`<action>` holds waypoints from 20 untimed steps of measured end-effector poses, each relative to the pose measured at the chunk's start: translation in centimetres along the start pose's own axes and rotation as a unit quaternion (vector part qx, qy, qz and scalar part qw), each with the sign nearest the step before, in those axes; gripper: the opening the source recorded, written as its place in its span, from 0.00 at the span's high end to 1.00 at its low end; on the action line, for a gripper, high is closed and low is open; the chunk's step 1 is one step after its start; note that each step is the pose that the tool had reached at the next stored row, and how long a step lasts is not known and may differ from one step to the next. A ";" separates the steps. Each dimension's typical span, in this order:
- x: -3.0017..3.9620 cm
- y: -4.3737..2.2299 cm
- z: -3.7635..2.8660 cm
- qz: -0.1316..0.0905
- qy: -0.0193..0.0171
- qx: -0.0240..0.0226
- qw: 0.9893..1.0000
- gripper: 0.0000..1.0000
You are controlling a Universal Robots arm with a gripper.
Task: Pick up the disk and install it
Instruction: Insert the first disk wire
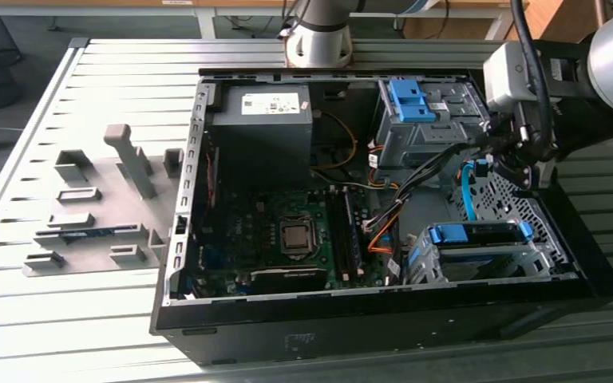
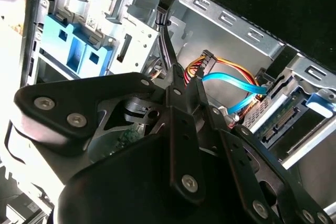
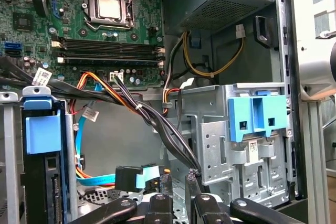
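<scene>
In the exterior view the open computer case (image 1: 392,319) lies on the slatted metal counter (image 1: 73,319). Nearest, at about 5 o'clock within the case, the disk (image 1: 479,234) sits inside the lower drive cage (image 1: 546,254), blue handle uppermost. In the first wrist view the disk (image 3: 42,135) stands in that cage with its connector edge bare, and no plug is on it.

A little farther in, the motherboard (image 1: 285,231) fills the case floor from the centre toward 8 o'clock. On the counter at 9 o'clock, just beside the case wall, rests a grey moulded fixture (image 1: 104,199).

At about 3 o'clock the end effector (image 1: 514,155) hangs inside the case, apart from the disk and beyond it. A thin blue cable (image 1: 466,191) droops between the two. A bundle of black cables (image 1: 434,163) stretches from the middle of the case right up to the end effector's tip, and the first wrist view shows the bundle ending at that tip (image 3: 180,192). The end effector is slightly open; I cannot tell whether it has hold of the bundle.

Farther still, at 1 o'clock, stands the upper drive cage (image 1: 434,136) with a blue bracket (image 1: 413,100) on top; the dark power supply (image 1: 264,120) is at 11 o'clock. Beyond the case's far wall, at 12 o'clock, rises the arm's base (image 1: 318,40).
</scene>
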State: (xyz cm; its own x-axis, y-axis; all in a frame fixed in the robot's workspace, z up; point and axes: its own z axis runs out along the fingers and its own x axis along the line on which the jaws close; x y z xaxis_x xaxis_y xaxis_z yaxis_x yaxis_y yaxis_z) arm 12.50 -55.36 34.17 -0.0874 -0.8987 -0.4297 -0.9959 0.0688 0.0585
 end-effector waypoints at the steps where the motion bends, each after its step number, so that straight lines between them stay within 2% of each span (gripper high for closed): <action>1: 0.00 0.00 0.00 0.000 0.002 0.000 1.000 0.76; 6: 0.00 0.00 0.00 0.000 0.009 0.001 1.000 0.76; 8: 0.01 0.00 0.00 0.000 0.009 0.001 1.000 0.76; 11: 0.00 0.00 0.00 0.000 0.014 0.001 1.000 0.76; 20: -0.05 0.01 -0.11 0.000 0.016 0.001 1.000 0.76</action>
State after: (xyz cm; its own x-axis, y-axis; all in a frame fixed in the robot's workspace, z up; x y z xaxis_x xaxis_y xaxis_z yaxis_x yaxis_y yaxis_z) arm 12.50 -55.36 34.29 -0.0873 -0.9120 -0.4007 -0.9959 0.0706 0.0562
